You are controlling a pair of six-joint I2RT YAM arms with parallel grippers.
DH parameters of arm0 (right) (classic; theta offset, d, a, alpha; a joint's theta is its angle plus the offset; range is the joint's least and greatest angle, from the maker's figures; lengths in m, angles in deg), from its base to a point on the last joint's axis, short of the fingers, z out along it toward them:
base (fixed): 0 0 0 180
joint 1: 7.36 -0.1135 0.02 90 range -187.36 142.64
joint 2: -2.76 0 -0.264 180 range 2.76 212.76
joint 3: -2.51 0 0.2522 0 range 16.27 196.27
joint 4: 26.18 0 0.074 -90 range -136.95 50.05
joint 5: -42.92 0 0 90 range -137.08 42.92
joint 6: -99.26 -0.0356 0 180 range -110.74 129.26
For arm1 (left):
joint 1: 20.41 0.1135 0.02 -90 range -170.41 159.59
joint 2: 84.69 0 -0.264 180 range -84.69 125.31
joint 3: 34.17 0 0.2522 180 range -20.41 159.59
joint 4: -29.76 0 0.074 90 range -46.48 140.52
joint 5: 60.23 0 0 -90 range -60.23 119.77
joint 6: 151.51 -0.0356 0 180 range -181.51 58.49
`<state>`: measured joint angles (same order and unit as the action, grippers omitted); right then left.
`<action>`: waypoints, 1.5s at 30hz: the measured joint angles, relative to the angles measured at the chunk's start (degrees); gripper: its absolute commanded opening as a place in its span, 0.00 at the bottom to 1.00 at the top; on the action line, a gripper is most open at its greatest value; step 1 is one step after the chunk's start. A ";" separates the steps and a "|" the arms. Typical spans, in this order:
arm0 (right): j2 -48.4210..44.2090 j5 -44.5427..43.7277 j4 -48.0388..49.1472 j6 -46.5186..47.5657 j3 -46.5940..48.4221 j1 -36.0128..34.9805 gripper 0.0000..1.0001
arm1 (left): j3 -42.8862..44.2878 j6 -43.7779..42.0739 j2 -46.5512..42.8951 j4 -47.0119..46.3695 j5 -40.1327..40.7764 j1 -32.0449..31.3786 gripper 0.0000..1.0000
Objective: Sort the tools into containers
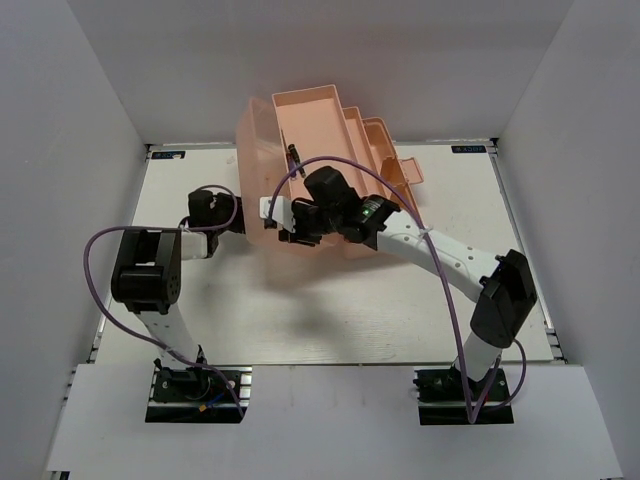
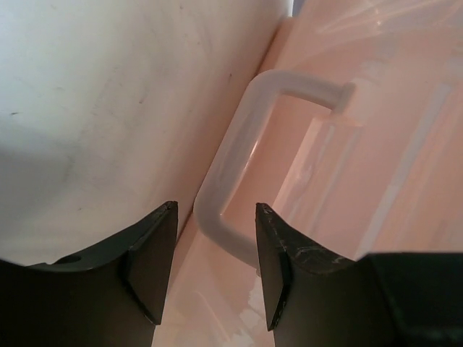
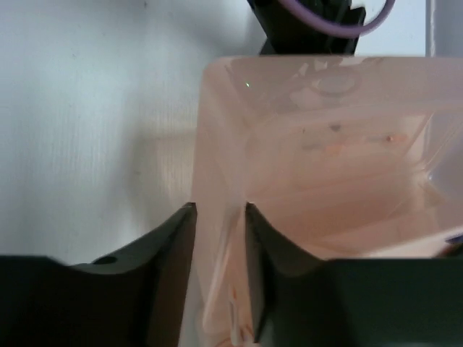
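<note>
So you've got the salmon-pink toolbox (image 1: 300, 120) sitting at the far middle of the white bench (image 1: 330, 310). It's see-through glossy plastic, boxy, with stepped rectangular trays fanned out toward the right. There are two slim dark tools (image 1: 294, 156) poking up inside it, but they're too small for me to say which ones. Your left claw (image 2: 215, 267) is on the box's left side with its two matte black, wedge-shaped fingers (image 2: 155, 260) spread apart. The rounded bend of the milky white U-shaped handle (image 2: 235, 141) sits right in the gap between them. There's daylight on the left finger's side, so it looks released rather than clamped. Your right claw (image 3: 221, 278) reaches in from the other side, with its fingers close together on either side of a thin upright pink wall of the box. I honestly can't tell if it's pinching that wall or just flanking it. The plastic there is smooth and cloudy, with a few specks showing through. A purple cable (image 3: 325, 25) loops across the top of the right wrist view.
</note>
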<state>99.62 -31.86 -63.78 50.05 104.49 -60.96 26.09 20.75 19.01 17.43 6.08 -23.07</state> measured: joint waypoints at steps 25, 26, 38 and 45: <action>-5.40 -25.11 1.11 -18.86 7.50 29.09 0.57 | 6.71 -1.44 3.87 2.23 -4.50 -0.09 0.59; -4.26 -25.51 -1.53 -20.81 6.99 32.22 0.60 | 7.13 -1.70 3.87 2.54 -4.63 -0.07 0.59; 8.35 -2.51 -20.15 -31.71 4.48 46.42 0.78 | 15.43 -6.40 3.91 10.67 -5.29 0.26 0.59; 13.20 2.58 -19.41 -32.83 3.04 46.45 0.01 | 22.64 -9.75 5.25 15.39 -6.05 0.20 0.59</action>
<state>112.82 -29.28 -83.19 17.22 107.53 -14.52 48.74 11.00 24.25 32.82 0.03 -22.87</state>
